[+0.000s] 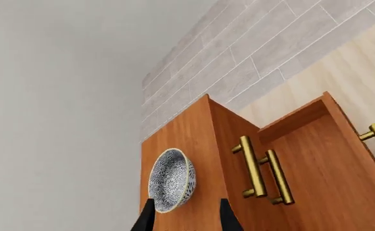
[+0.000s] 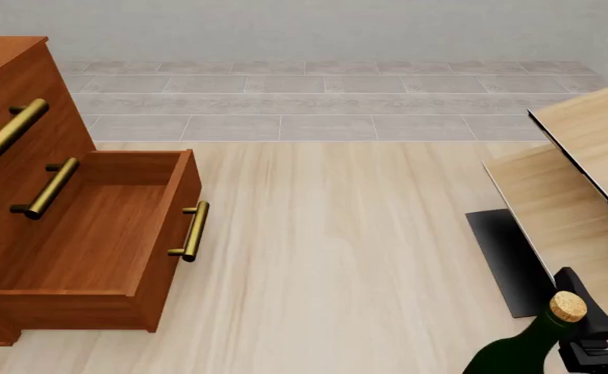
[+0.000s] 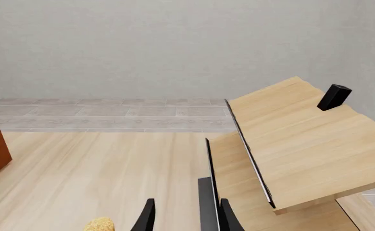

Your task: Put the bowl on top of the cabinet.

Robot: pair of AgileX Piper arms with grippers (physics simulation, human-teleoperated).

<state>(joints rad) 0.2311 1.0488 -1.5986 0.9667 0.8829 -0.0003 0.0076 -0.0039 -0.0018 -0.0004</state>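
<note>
The bowl sits on the cabinet top, near one edge. The left gripper hangs just beside it — released, fingers spread, grasping nothing. The right gripper is likewise released, empty.

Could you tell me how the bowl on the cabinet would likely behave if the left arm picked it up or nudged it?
The bowl looks glazed, so it is probably rigid, somewhat slippery and breakable. Its thin rim seems the easiest place to pinch. Being round and deep, it may rock or slide along the cabinet top if pushed, possibly toward an edge. The left pincer appears open just short of it.
</note>
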